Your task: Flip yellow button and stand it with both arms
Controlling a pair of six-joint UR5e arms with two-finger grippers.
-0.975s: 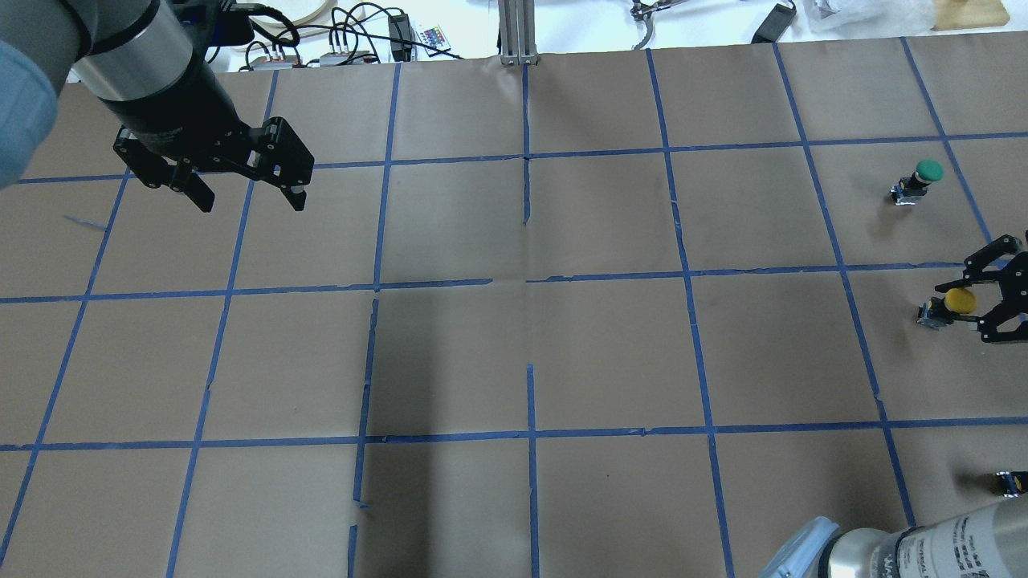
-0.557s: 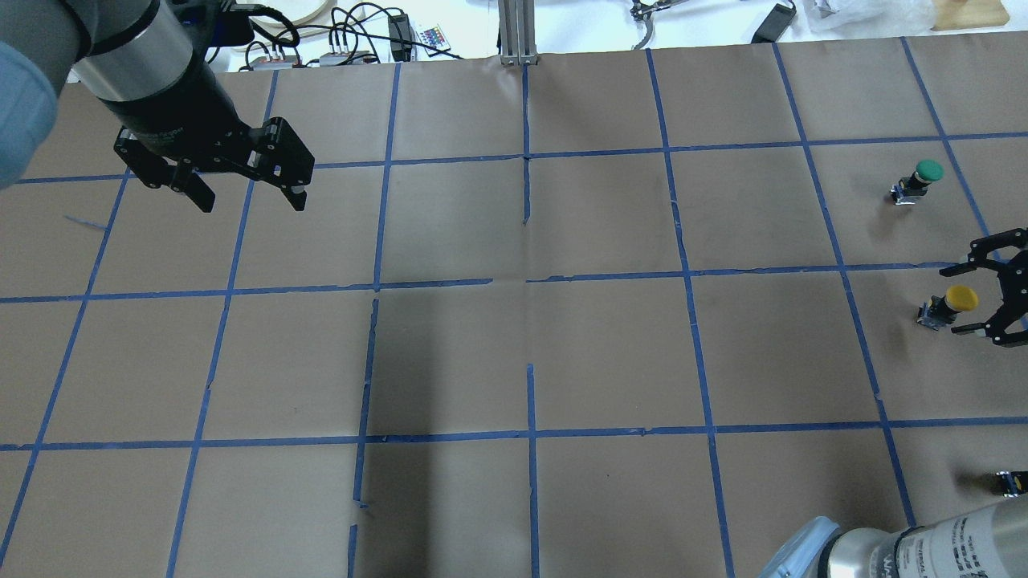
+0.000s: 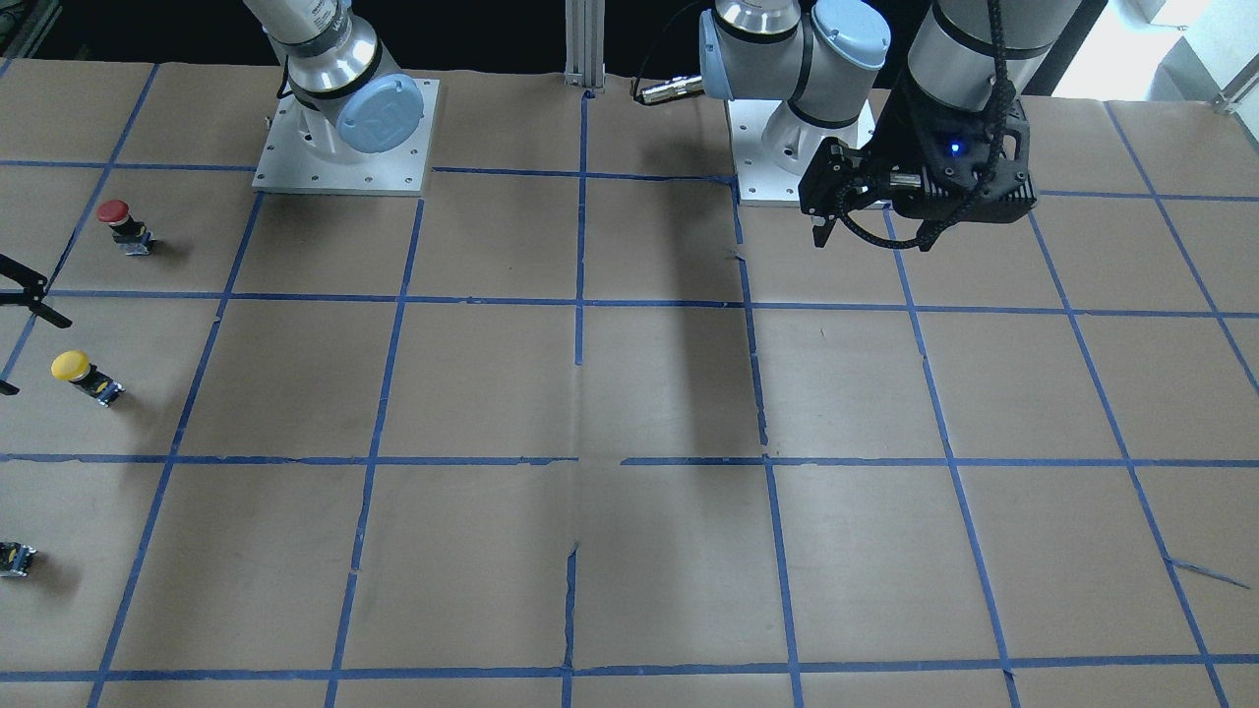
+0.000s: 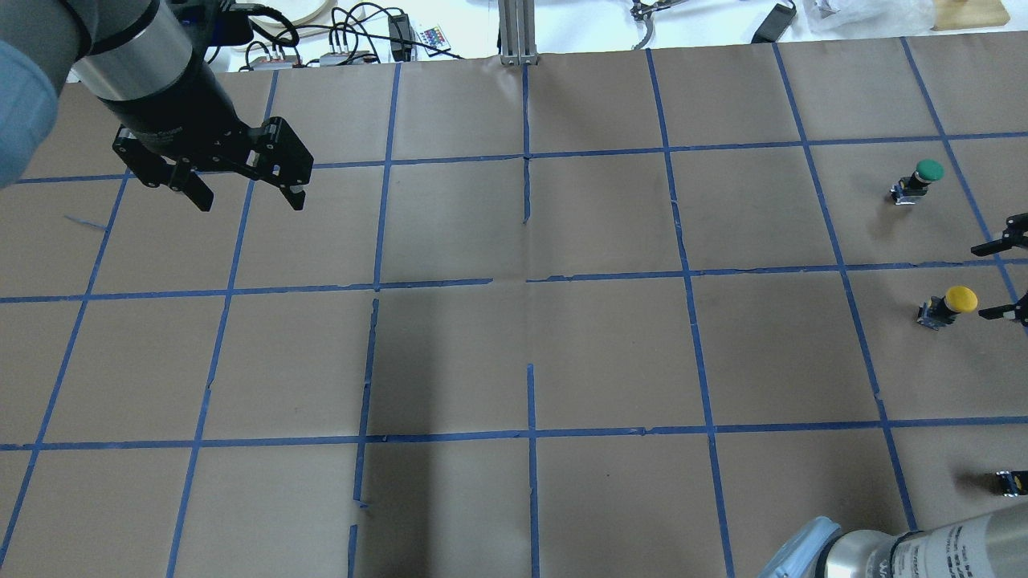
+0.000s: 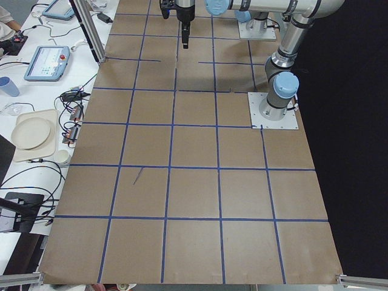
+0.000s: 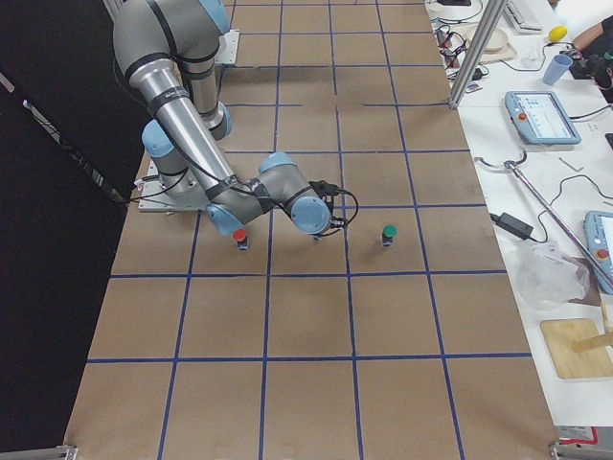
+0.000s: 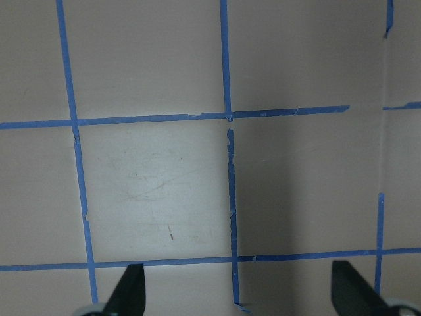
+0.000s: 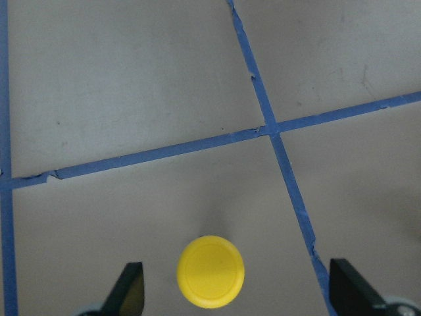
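Note:
The yellow button (image 4: pixel 952 305) stands on the brown paper at the far right with its cap on top; it also shows in the front view (image 3: pixel 74 369) and the right wrist view (image 8: pixel 210 271). My right gripper (image 4: pixel 1000 279) is open and empty, just right of the button and apart from it, half cut off by the view's edge. Its fingertips (image 8: pixel 131 289) frame the cap from above. My left gripper (image 4: pixel 250 201) is open and empty, hovering over the far left of the table; its fingertips (image 7: pixel 131 289) show only bare paper between them.
A green-capped button (image 4: pixel 923 178) stands beyond the yellow one, and a red-capped button (image 3: pixel 118 221) stands on its robot side. The red-capped button's base shows at the right edge. Cables and devices (image 4: pixel 345 40) lie past the far edge.
My right gripper stood around the yellow button; it has drawn back to the right and off it with its jaws open. The button stays in place. The left arm has not moved.

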